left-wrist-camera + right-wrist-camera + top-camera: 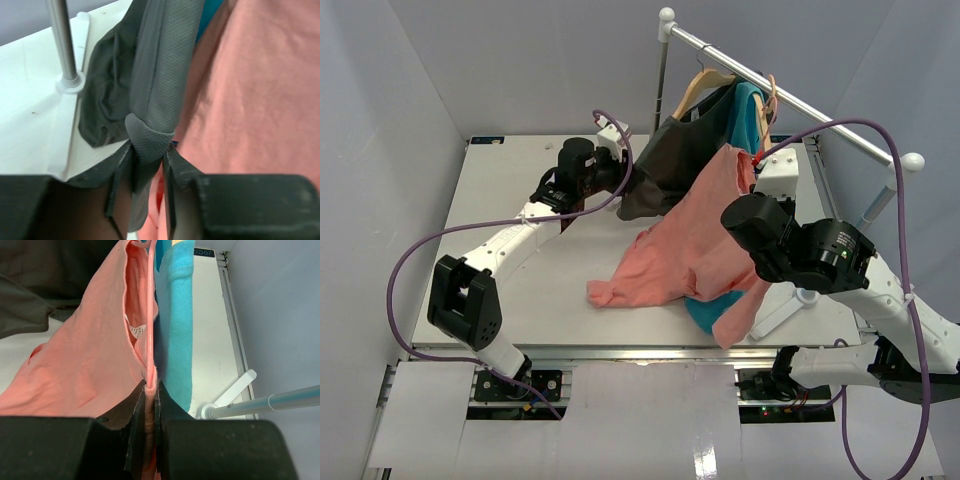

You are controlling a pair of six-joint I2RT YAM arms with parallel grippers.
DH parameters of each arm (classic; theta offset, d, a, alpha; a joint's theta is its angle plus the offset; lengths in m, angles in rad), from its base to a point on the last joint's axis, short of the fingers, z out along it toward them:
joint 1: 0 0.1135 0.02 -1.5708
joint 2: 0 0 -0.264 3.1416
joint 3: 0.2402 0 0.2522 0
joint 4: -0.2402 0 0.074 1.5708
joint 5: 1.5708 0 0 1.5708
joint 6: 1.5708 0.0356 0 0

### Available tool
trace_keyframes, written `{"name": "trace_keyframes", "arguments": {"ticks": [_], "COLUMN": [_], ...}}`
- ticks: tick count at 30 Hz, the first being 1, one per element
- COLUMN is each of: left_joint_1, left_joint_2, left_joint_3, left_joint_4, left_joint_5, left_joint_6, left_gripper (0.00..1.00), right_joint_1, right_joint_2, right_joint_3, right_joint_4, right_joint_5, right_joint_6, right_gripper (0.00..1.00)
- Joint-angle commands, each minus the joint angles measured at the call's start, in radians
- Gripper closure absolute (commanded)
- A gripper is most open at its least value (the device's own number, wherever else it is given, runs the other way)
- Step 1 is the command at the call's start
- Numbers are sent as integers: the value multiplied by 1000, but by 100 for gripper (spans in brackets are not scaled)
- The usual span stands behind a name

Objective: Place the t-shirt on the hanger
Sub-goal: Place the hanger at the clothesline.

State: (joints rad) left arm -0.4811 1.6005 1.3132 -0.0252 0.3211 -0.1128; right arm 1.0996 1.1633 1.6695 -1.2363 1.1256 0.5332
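Two arms among crowded laundry: I have the t-shirt strung from up by the rail down onto the table, its upper edge lifted and a sleeve and hem pooled on the white surface. The right gripper is pinched nearly closed on the t-shirt's edge, right where the thin rod of the hanger runs down into the jaws. The left gripper has its fingers pressed in on a fold of the grey shirt, not on the task's cloth. I judge the t-shirt light, limp and stretchy, so it will sag and slide off a slim rod. The neck opening or a shoulder seam looks like the place to grip it, spread wide enough for the hanger's arm to pass. The teal shirt hangs pressed against the hanger's far side, and the grey shirt hangs beyond the t-shirt. A wooden hanger and the rail's post stand close, so there is little room to swing
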Motion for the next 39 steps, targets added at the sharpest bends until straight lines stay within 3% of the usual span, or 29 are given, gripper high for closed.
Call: {"name": "trace_keyframes", "arguments": {"ticks": [1, 4, 9, 12, 16, 17, 18, 20, 25, 29, 33, 39], "left_joint_1": [-2, -1, 3, 3, 1, 2, 1, 3, 3, 3, 2, 1], "left_joint_2": [-5, -8, -2, -8, -21, -23, -30, -50, -127, -185, -252, -388], "left_joint_3": [11, 24, 61, 53, 37, 36, 33, 25, 27, 69, 82, -9], "left_joint_4": [31, 1, -36, -24, -10, -11, -13, -15, -52, -200, -327, -329], "left_joint_5": [2, -110, -212, -184, -198, -205, -210, -196, -228, -314, -389, -403], "left_joint_6": [25, 38, 58, 58, 65, 66, 68, 68, 60, 43, 32, -3], "left_gripper": [88, 99, 99, 82, 69, 62, 48, 38, 27, 21, 21, 18], "right_joint_1": [-9, -8, -9, -8, -11, -12, -15, -21, -52, -115, -154, -193], "right_joint_2": [1, 31, 90, 98, 107, 106, 102, 86, 103, 194, 275, 367], "right_joint_3": [6, 40, 93, 49, 45, 45, 44, 4, 3, 97, 192, 254], "right_joint_4": [104, 106, 195, 295, 311, 316, 352, 538, 721, 727, 730, 734], "right_joint_5": [85, 115, 170, 167, 197, 196, 195, 190, 183, 118, 126, 121], "right_joint_6": [-66, -89, -194, -238, -236, -248, -296, -406, -523, -543, -580, -541], "right_gripper": [92, 92, 92, 92, 92, 92, 92, 92, 92, 92, 92, 92]}}
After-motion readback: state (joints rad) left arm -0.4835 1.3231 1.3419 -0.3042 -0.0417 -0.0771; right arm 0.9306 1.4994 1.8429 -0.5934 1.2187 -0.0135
